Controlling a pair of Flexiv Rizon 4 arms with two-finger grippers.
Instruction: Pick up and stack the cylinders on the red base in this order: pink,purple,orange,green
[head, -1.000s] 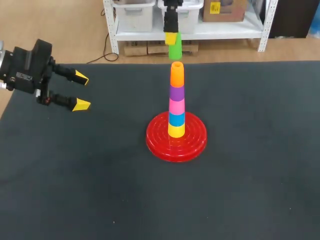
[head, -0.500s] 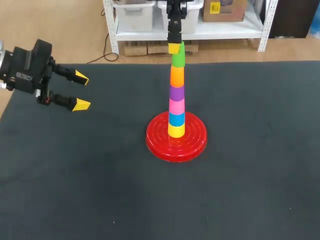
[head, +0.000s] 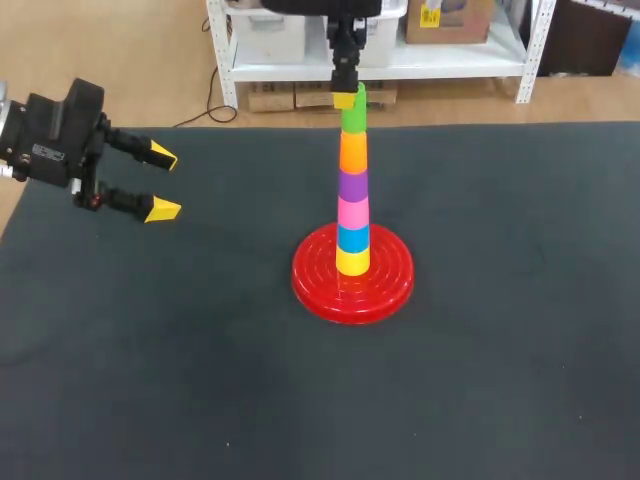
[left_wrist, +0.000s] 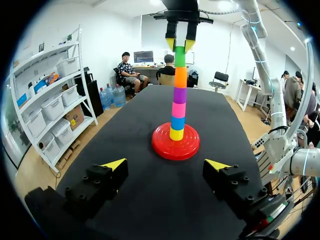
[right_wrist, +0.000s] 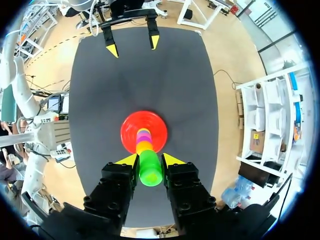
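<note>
Near the middle of the dark table (head: 520, 360), as I saw it from the head view, stood the red base (head: 385, 285). On this base rose one straight tower. The yellow cylinder (head: 352, 262) was at the bottom, then came the blue cylinder (head: 352, 239), the pink cylinder (head: 353, 212), the purple cylinder (head: 353, 186) and the orange cylinder (head: 354, 152). The green cylinder (head: 354, 120) was on the very top, sitting on the orange one.

At 12 o'clock from the base in that view, directly over the tower, hung my right gripper (head: 346, 98), pointing downward. Its claw was narrow and it held the green cylinder: in the right wrist view the green cylinder (right_wrist: 150, 170) sat between the two fingers of the right gripper (right_wrist: 150, 160), and both yellow tips touched its sides. In the left wrist view the same right gripper (left_wrist: 180, 46) clasped the upper part of the green cylinder (left_wrist: 180, 57) from two sides.

At about 10 o'clock from the base, well apart from it and close to the table's left edge, was my left gripper (head: 160, 183). Its claw was wide and held nothing. In its own wrist view the left gripper (left_wrist: 167, 166) pointed toward the red base (left_wrist: 161, 146), which stood ahead of the fingers.
</note>
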